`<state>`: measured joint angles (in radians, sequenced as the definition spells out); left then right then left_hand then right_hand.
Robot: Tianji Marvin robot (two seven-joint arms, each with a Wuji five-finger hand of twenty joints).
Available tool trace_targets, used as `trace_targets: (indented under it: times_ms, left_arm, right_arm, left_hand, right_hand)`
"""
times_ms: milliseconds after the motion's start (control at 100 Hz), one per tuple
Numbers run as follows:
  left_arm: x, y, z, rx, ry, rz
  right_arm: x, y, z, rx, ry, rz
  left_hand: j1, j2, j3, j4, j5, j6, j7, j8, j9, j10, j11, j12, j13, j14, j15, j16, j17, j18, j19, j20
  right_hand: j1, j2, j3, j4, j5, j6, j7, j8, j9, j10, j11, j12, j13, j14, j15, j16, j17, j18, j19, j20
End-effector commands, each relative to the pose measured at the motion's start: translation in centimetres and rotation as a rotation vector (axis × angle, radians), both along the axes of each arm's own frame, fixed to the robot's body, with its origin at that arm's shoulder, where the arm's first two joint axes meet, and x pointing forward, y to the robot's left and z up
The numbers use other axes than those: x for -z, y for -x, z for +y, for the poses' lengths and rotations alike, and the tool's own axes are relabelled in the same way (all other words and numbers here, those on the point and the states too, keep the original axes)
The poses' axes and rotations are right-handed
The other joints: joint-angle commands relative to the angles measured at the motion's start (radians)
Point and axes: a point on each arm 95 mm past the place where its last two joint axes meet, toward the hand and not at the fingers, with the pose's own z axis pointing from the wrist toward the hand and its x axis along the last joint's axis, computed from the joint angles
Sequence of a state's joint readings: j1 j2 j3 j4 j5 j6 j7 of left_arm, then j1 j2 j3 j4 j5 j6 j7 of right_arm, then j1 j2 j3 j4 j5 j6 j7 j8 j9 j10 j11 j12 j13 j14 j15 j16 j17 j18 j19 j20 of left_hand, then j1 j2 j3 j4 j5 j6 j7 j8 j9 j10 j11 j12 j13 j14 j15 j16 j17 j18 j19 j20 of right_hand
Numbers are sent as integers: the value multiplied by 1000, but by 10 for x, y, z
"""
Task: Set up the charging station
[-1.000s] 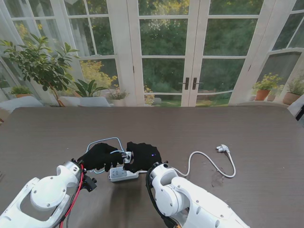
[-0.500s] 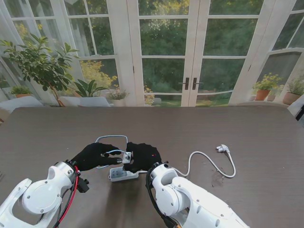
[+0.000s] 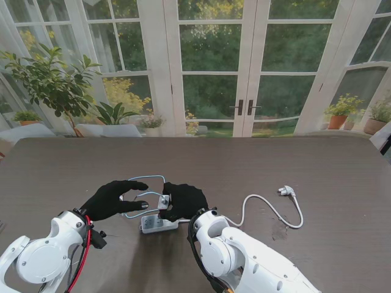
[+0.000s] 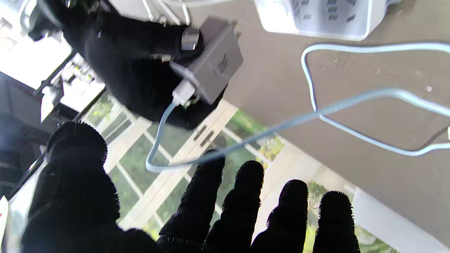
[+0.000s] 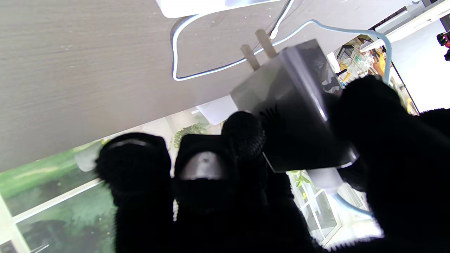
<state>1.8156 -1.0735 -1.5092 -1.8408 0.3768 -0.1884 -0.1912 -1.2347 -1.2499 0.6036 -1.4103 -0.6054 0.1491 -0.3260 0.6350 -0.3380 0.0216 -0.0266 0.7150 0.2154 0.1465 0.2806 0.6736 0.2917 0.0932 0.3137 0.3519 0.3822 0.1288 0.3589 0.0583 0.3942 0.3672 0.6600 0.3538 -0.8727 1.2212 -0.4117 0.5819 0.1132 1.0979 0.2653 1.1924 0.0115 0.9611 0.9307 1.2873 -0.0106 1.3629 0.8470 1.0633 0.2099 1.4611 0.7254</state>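
Note:
My right hand [image 3: 183, 200] is shut on a grey charger block [image 3: 164, 201], held just above the white power strip [image 3: 159, 224]. In the right wrist view the charger block [image 5: 299, 109] shows two prongs pointing toward the table, clamped between thumb and fingers. The left wrist view shows the same charger block [image 4: 214, 68] with a pale blue cable [image 4: 316, 112] plugged into it. That cable [image 3: 143, 180] loops on the table between both hands. My left hand [image 3: 113, 198] is open, fingers spread, to the left of the charger and apart from it. The strip's edge [image 4: 316, 17] is partly visible.
The strip's white cord [image 3: 269, 210] runs right across the dark wooden table [image 3: 275, 165] to its plug [image 3: 286, 191]. Glass doors and potted plants stand beyond the far table edge.
My left hand has let go of the charger and cable, opened its fingers, and drawn back to the left. The right hand keeps holding the charger in nearly the same spot.

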Motion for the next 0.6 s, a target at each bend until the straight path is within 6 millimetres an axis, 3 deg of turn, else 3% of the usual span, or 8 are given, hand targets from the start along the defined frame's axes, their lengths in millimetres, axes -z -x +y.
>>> trace_targets:
  times_ms: [0, 120, 150, 280, 300, 340, 440, 590]
  left_arm:
    - [4, 3, 10, -28, 17, -17]
    - [12, 2, 26, -118, 83, -18]
    - [15, 1, 29, -139, 91, -17]
    - [33, -3, 35, -175, 87, -7]
    - [35, -3, 36, -173, 82, -2]
    - [41, -5, 36, -170, 66, 6]
    - [54, -10, 35, -163, 1, 14]
    - [71, -17, 27, -101, -106, 38]
  right_arm:
    - [1, 2, 3, -13, -5, 13]
    - [2, 2, 3, -15, -6, 13]
    - [2, 3, 3, -16, -7, 12]
    - [2, 3, 3, -21, -12, 9]
    - [2, 3, 3, -23, -12, 9]
    - [2, 3, 3, -27, -12, 9]
    - [3, 3, 3, -33, -14, 4]
    - [4, 4, 3, -40, -21, 0]
  left_hand:
    - [2, 35, -22, 10, 26, -48, 19, 15, 29, -7, 9, -2, 7, -11, -13, -5, 16, -7, -47, 25]
    - [63, 15, 3, 13, 52, -61, 31, 23, 44, -12, 13, 3, 12, 5, -9, -2, 15, 3, -66, 36]
    - [79, 7, 32, 6, 64, -68, 31, 36, 54, -16, 11, 15, 17, 4, -11, 9, 26, 1, -109, 108]
    - [159, -37, 102, -2, 82, -121, 37, 39, 89, -39, 30, 30, 55, 7, 21, 33, 55, 6, -91, 149]
    - [102, -84, 263, -30, 81, -136, 42, 36, 94, -44, 24, 51, 60, 2, 19, 52, 59, 5, -96, 189]
    - [71, -129, 388, -50, 83, -153, 44, 35, 105, -50, 38, 58, 69, -10, 38, 67, 66, 3, -91, 209]
    - [71, -195, 514, -68, 74, -175, 37, 24, 118, -59, 57, 83, 79, -23, 85, 112, 63, -9, -65, 257]
    - [56, -270, 615, -82, 53, -191, 29, 13, 109, -60, 63, 104, 71, -43, 110, 134, 62, -20, -67, 278]
  right_hand:
    - [169, 86, 196, 45, 164, -179, 274, 138, 45, 9, 6, 10, 32, -57, 36, 21, 31, -19, 49, 24]
    - [169, 87, 196, 45, 163, -180, 274, 137, 45, 9, 7, 9, 32, -61, 34, 20, 30, -18, 47, 24]
    - [169, 87, 196, 46, 164, -181, 275, 137, 45, 9, 7, 9, 32, -61, 34, 20, 30, -18, 47, 24]
    - [168, 86, 196, 46, 164, -181, 275, 136, 43, 11, 7, 8, 31, -58, 35, 20, 29, -16, 45, 24]
    - [169, 86, 195, 46, 164, -181, 275, 136, 43, 11, 7, 7, 31, -55, 35, 20, 29, -15, 45, 24]
    - [168, 87, 195, 46, 164, -180, 275, 136, 42, 10, 8, 7, 31, -61, 34, 19, 29, -14, 44, 24]
    - [167, 85, 196, 46, 163, -183, 276, 135, 42, 10, 9, 6, 31, -56, 34, 19, 28, -14, 42, 23]
    - [165, 84, 197, 45, 163, -185, 278, 134, 41, 9, 10, 4, 31, -51, 34, 19, 29, -13, 41, 24]
